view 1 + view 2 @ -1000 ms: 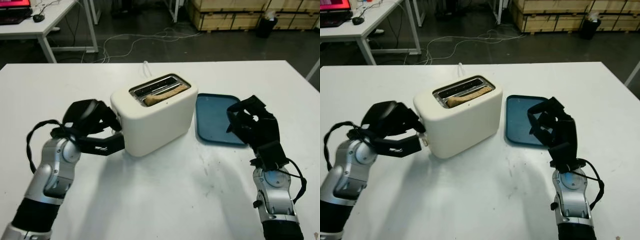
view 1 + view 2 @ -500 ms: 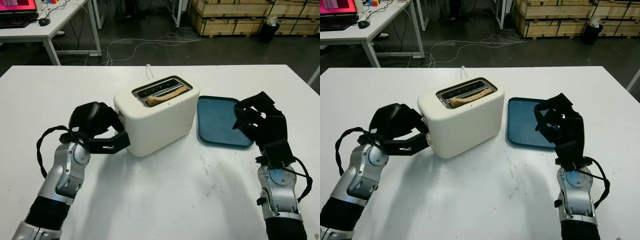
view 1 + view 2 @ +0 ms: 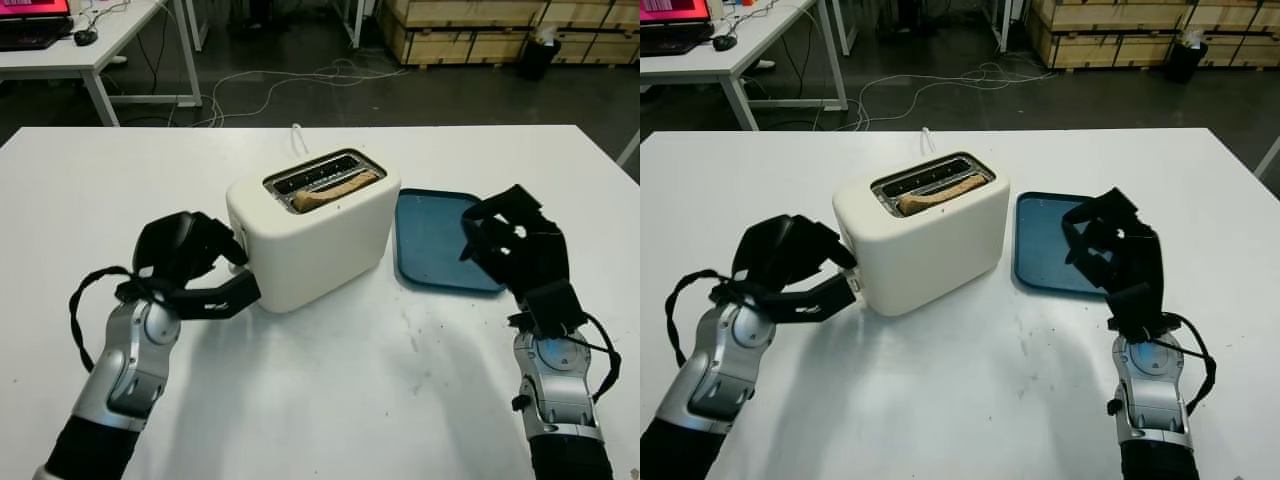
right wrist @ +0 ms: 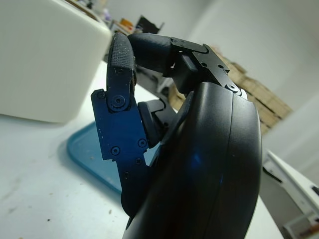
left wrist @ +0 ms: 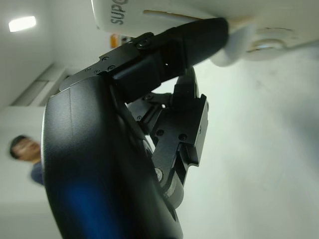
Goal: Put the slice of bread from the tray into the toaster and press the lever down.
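Left hand (image 3: 190, 262): at the toaster's (image 3: 315, 228) end face, fingers curled, one fingertip (image 5: 212, 35) on the lever (image 5: 238, 42) (nothing grasped). Right hand (image 3: 515, 250): raised over the near right corner of the blue tray (image 3: 430, 240), fingers curled, holding nothing. Slice of bread (image 3: 335, 190): seated in the toaster's near slot, top edge showing. White table (image 3: 330, 400): carries toaster and tray
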You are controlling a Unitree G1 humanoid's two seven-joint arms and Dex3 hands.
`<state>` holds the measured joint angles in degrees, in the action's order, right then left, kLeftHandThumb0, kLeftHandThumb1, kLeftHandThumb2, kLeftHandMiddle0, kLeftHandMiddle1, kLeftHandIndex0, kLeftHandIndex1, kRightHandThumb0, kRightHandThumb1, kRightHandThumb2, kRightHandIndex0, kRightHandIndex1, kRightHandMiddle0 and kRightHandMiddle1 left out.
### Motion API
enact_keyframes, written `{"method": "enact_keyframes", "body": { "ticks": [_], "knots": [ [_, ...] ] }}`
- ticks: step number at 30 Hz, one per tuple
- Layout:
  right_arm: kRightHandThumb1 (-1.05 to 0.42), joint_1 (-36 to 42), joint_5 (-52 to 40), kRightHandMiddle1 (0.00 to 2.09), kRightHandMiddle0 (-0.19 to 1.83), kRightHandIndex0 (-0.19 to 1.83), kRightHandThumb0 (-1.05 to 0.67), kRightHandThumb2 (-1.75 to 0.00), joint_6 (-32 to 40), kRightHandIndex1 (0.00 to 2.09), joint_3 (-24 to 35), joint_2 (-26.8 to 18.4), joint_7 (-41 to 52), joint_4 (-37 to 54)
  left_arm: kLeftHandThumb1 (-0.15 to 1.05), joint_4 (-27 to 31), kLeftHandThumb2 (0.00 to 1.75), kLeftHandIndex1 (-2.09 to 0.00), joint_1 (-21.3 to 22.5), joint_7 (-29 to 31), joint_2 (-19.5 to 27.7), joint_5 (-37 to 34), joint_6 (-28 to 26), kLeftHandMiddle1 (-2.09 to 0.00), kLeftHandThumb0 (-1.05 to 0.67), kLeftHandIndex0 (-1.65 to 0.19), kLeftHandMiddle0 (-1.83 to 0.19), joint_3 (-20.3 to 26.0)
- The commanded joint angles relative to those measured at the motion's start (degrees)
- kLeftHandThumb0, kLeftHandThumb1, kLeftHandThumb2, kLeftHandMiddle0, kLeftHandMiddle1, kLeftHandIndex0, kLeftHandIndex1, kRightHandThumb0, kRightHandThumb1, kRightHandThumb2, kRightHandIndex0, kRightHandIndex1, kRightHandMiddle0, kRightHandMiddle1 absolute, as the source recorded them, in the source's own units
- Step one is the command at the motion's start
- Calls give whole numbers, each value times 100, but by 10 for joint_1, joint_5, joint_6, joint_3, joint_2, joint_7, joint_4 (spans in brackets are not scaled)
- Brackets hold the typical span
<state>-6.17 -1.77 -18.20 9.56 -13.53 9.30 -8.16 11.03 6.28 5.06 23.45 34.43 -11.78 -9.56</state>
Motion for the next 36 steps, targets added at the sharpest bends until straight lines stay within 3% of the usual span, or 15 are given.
{"method": "enact_keyframes", "body": {
  "ticks": [1,7,11,15,16,18,19,20,25,30,36],
  "knots": [
    [-92,-8,-12,175,52,83,-35,-34,-4,175,-5,-8,17,-10,87,18,48,-3,-14,46,-18,-49,46,-174,13,-111,-98,-29],
    [-92,-25,-10,168,53,80,-39,-34,-12,175,-13,-18,48,-42,75,66,86,-10,-16,48,-11,-121,63,-175,8,-122,-115,29],
    [-92,-44,-3,168,53,80,-39,-35,-8,175,-14,-37,57,-61,75,75,93,-16,-9,65,-4,-155,67,-175,4,-128,-112,59],
    [-92,-67,-5,165,54,80,-38,-33,6,175,-10,-58,63,-79,74,88,90,-26,-2,79,16,-148,51,-175,-1,-134,-111,78],
    [-92,-72,-5,163,55,80,-38,-33,5,175,-9,-62,64,-86,73,90,89,-38,-1,83,19,-147,49,-175,-1,-131,-111,81],
    [-92,-87,0,157,58,79,-40,-33,2,175,-8,-78,66,-103,71,92,89,-85,-2,89,30,-146,48,-175,0,-111,-109,90],
    [-92,-92,4,153,59,77,-41,-33,2,175,-9,-85,66,-108,72,94,87,-112,-3,92,35,-145,48,-175,0,-100,-105,93],
    [-92,-99,13,152,60,76,-41,-33,-2,175,-11,-95,65,-116,72,97,86,-124,-4,98,41,-145,46,-175,1,-95,-103,97],
    [-92,-130,37,170,50,76,-38,-36,-20,175,-19,-140,78,-151,83,121,50,-163,-6,146,92,-134,15,-175,-1,-79,-93,118],
    [-92,-156,55,153,59,79,-37,-36,-31,175,-29,-173,93,-188,86,139,33,-174,-3,185,138,-135,-15,-175,0,-73,-91,141],
    [-92,-170,78,172,49,74,-36,-37,-28,175,-42,-199,99,-196,89,146,19,-173,-8,210,167,-120,-41,-175,2,-68,-86,144]
  ]
}}
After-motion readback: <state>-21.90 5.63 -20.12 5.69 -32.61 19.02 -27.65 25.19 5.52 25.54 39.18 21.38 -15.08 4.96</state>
